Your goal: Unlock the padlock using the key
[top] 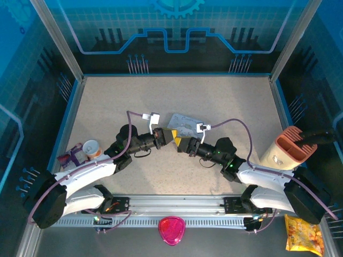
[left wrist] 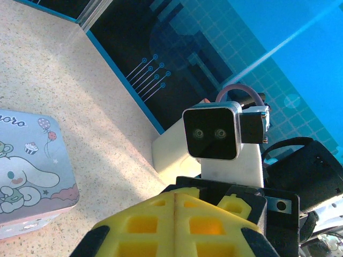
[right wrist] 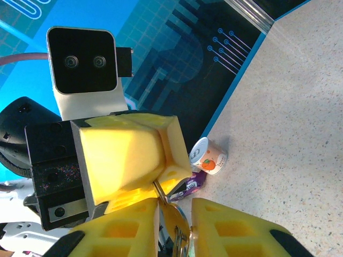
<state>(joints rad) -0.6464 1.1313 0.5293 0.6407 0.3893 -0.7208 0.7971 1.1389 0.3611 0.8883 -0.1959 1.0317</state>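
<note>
Top external view, nearest first: pink plastic piece [top: 171, 230] well on the near side of the tin [top: 187, 123], yellow packet [top: 304, 235] far off to the tin's near right. Further in, paper cup [top: 92, 147] well to the tin's left, peach holder [top: 289, 145] well to its right. Just on the tin's near side, left gripper [top: 168, 137] and right gripper [top: 179, 142] meeting tip to tip.

Right wrist view, nearest first: right gripper's yellow fingers [right wrist: 236, 227] parted by a narrow gap, with the padlock [right wrist: 172, 222] standing in that gap. Cannot tell whether pressed onto it or just short of it. Beyond, the key's thin end running up to the tips of the left gripper's fingers [right wrist: 128, 160], clenched tight. Cannot tell whether pinching that end.

Left wrist view: closed seam between the left gripper's yellow fingers nearest, the tin off to their left, the other wrist's camera housing behind.
</note>
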